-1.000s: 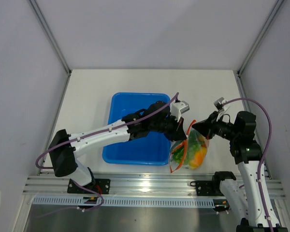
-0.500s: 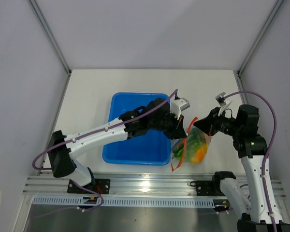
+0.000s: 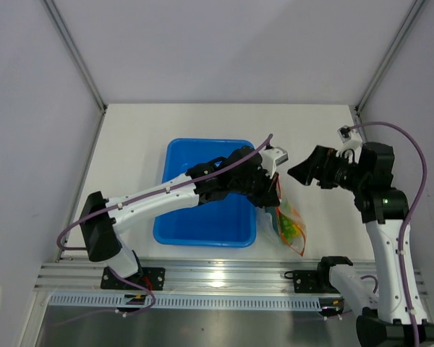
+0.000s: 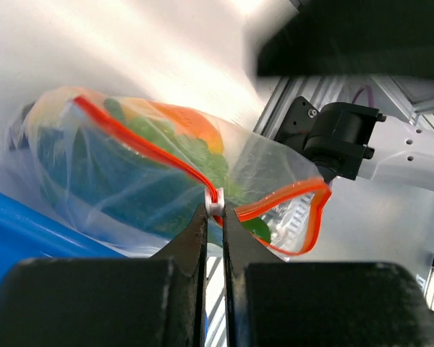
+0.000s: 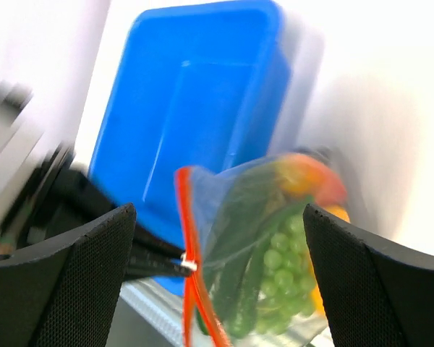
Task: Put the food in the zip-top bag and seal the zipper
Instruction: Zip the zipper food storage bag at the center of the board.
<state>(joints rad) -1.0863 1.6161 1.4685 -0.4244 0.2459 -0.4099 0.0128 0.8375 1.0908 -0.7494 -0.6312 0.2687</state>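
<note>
Clear plastic zip-top pouch (image 3: pixel 290 225) holding green and orange toy food (image 5: pixel 275 253) | orange-red zipper strip (image 4: pixel 145 148) pinched mid-length in left claw (image 4: pixel 214 210), pouch just beside blue plastic tray (image 3: pixel 202 217) on white surface (image 3: pixel 145 137) | right claw (image 3: pixel 298 172) spread wide, apart from pouch.

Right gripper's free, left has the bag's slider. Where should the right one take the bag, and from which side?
Probably the orange strip of the bag, on the stretch away from the white slider: it is a flat, thin edge, clear of the bulging food. Bring the open right gripper in from the side opposite the left gripper, one finger on each face of the strip.
</note>
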